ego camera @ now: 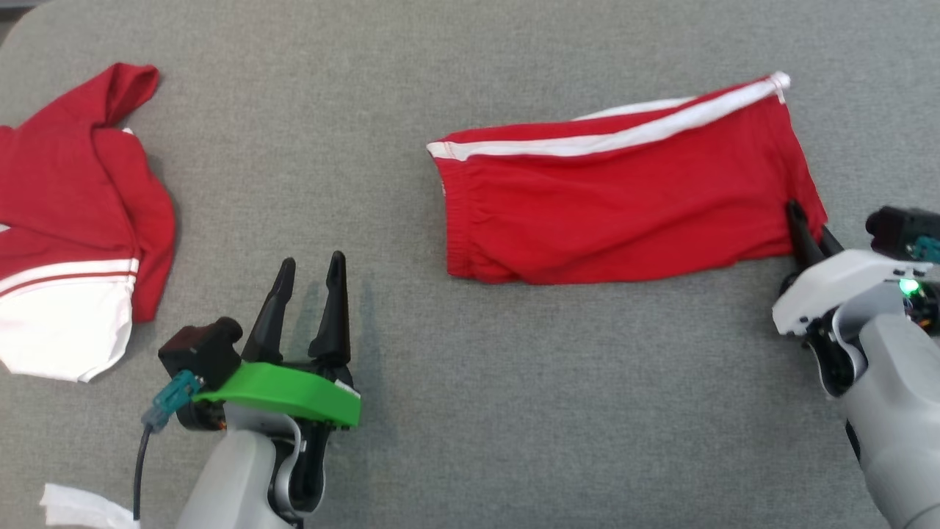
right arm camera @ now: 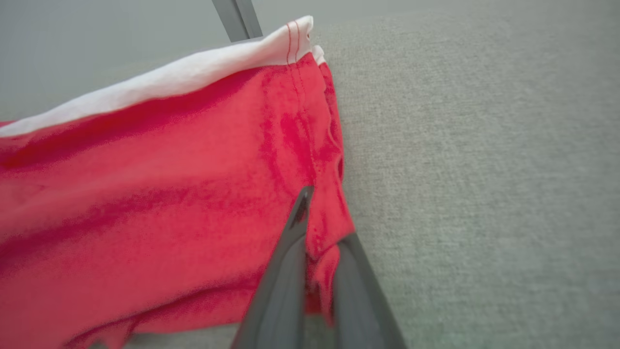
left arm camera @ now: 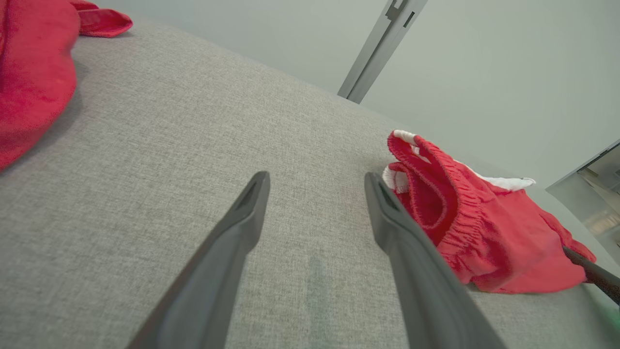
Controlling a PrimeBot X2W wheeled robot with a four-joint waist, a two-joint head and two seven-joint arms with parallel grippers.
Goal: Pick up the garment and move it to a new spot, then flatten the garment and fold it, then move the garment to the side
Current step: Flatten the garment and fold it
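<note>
The garment, red shorts (ego camera: 624,198) with a white side stripe, lies folded flat on the grey fabric surface (ego camera: 470,411) at the centre right. My right gripper (ego camera: 804,228) is shut on the shorts' lower right corner; in the right wrist view a pinch of red cloth (right arm camera: 145,184) sits between the closed fingers of the right gripper (right arm camera: 327,215). My left gripper (ego camera: 312,268) stands open over bare surface, well left of the shorts, holding nothing. In the left wrist view the left gripper (left arm camera: 317,182) has spread fingers, and the shorts' elastic waistband (left arm camera: 484,232) lies to the right.
A second red and white garment (ego camera: 66,220) lies crumpled at the far left edge, also at the upper left of the left wrist view (left arm camera: 34,72). A white scrap (ego camera: 73,507) sits at the bottom left. A grey metal post (left arm camera: 378,48) stands beyond the surface.
</note>
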